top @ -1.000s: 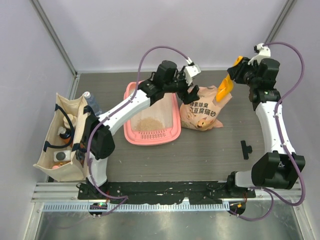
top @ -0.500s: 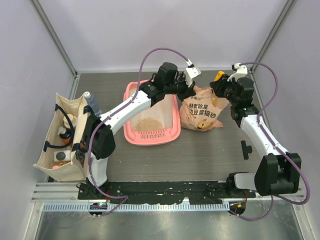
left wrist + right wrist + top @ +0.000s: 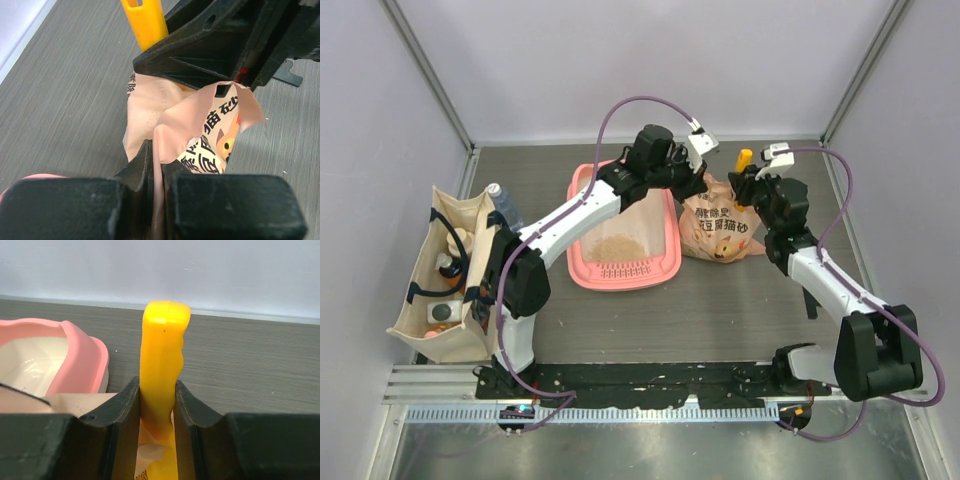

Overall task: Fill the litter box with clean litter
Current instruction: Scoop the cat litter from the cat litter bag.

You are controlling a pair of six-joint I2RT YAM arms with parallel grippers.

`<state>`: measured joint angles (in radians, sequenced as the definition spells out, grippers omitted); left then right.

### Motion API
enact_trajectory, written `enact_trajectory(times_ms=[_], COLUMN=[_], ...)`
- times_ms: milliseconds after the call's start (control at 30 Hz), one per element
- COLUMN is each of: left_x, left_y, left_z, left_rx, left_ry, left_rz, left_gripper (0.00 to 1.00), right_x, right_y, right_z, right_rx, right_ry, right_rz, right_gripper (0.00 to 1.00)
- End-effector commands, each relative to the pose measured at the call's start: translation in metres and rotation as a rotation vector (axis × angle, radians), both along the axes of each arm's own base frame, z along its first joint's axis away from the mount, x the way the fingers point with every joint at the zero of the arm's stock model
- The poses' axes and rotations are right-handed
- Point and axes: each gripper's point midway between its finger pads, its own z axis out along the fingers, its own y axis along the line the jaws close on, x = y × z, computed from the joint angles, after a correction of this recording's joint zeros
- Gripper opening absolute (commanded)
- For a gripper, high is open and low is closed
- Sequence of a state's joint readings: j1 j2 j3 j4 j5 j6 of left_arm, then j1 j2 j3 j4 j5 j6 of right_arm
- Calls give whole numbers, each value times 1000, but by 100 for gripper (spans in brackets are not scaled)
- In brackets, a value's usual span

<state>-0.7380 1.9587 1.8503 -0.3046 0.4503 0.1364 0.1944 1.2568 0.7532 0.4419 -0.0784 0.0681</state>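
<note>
We read this as robotics lab test cell. Grey wood-grain tabletop (image 3: pixel 720 310) boxed in by plain white panel walls (image 3: pixel 650 60) on bare aluminium frame posts (image 3: pixel 429 72). Two white-and-black robot arms (image 3: pixel 570 212) bolted to black base plate (image 3: pixel 650 375) on aluminium rail (image 3: pixel 440 388), loose purple cables (image 3: pixel 640 98). Pink rectangular plastic litter box (image 3: pixel 620 285) and beige fabric tote bag (image 3: pixel 412 290) look to us like props.

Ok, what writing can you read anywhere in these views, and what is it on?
"除臭": upper line on the peach bag, top view; the characters before it are blurred.
"豆腐猫砂": lower line on the same bag.
"猫砂": the same print, creased, in the left wrist view.
No readable text on the tote bag, litter box or scoop.
</note>
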Motion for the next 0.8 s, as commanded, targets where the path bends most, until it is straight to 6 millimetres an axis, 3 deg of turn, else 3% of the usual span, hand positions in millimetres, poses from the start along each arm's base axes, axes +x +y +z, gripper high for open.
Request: enact_trajectory(times_ms=[0, 67, 233, 500, 567, 633, 767], left_x=[-2, -4, -6, -5, -3, -3, -5], left_y=[-3, -3, 0, -1, -3, -4, -8], left_z=[71, 71, 69, 65, 70, 77, 88], left_rx=[-152, -156, -153, -139, -144, -160, -205], left_ry=[-101, -90, -78, -57, -57, -53, -42], left_rz=[-7, -7, -5, -3, -2, 2, -8], left_gripper=[0, 0, 0, 0, 0, 0, 0], right_x=[-20, -22, -21, -25, -20, -13, -6], right_y=[-10, -14, -6, -14, -18, -26, -36], right_z=[-107, -116, -114, -127, -113, -77, -42], right_rx=[78, 188, 470, 568, 555, 537, 490], right_ry=[390, 440, 462, 489, 452, 340, 198], right_rz=[-71, -101, -130, -225, -225, -192, -173], right_gripper=[1, 1, 1, 1, 1, 1, 1])
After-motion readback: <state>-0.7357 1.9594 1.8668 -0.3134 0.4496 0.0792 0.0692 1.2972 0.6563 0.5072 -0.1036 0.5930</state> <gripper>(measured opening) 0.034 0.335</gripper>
